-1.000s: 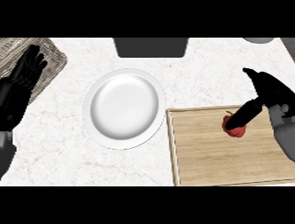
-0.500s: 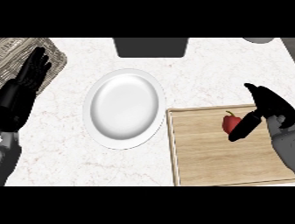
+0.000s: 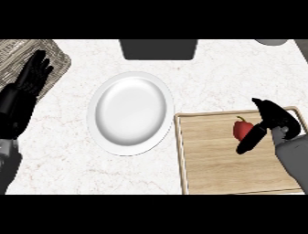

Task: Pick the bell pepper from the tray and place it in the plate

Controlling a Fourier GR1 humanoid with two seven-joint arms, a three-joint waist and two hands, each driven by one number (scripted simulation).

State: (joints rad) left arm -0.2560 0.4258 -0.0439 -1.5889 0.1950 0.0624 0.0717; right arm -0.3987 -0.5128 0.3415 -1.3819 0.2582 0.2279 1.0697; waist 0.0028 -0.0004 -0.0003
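Head view, and the right hand (image 3: 276,121) was over the wooden tray (image 3: 210,167), up by the tray's far right corner. Its fingers (image 3: 249,140) ran out fairly straight, slanting toward the tray's middle, and lay just along the right side of the red bell pepper (image 3: 241,130). They were not wrapped round it. So the hand was unclenched, holding nothing, and whether the fingers actually touched the pepper could not be told from up here.

The pepper itself sat on the tray's wooden floor, in the far middle part, its green stem pointing toward the tray's far rim. It was well apart from the white plate (image 3: 130,112).

That plate lay on the white marble tabletop (image 3: 68,169) near the middle, just beside the tray's left rim, with nothing on it. The tray filled the near right corner of the tabletop.

Over on the left edge, the left hand (image 3: 19,97) rested with fingers straight and pointing up, relaxed, gripping nothing, partly over a woven mat (image 3: 0,59) at the far left corner.

Along the far edge stood a dark grey container (image 3: 158,49), and a pale grey object (image 3: 272,42) peeked in at the far right corner.
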